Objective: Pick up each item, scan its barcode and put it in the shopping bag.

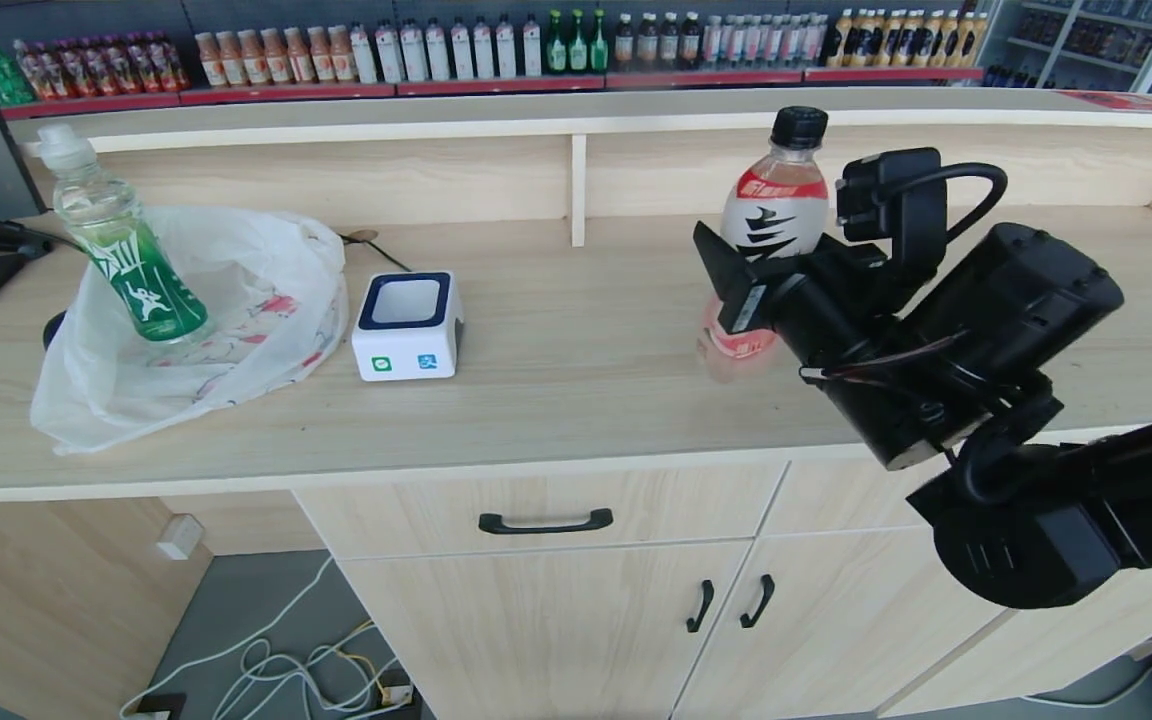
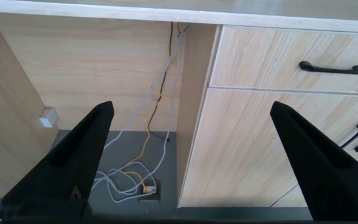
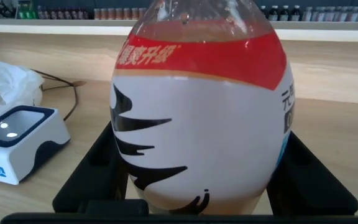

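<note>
A pink drink bottle (image 1: 774, 205) with a white and red label and a black cap stands upright at the counter's right. My right gripper (image 1: 758, 292) is shut on its lower half. In the right wrist view the bottle (image 3: 197, 118) sits between the black fingers (image 3: 95, 171) of that gripper (image 3: 204, 196). Whether its base touches the counter I cannot tell. The white scanner (image 1: 406, 325) (image 3: 17, 143) lies left of it. A white shopping bag (image 1: 266, 310) (image 3: 5, 81) at the far left holds a green bottle (image 1: 126, 255). My left gripper (image 2: 191, 165) hangs open below the counter.
The wooden countertop (image 1: 576, 340) has a raised back ledge (image 1: 576, 125) and a divider (image 1: 577, 190). Drawers and cabinet doors (image 2: 278, 143) are below, with cables on the floor (image 2: 135, 177). A shelf of bottles (image 1: 496, 45) runs behind.
</note>
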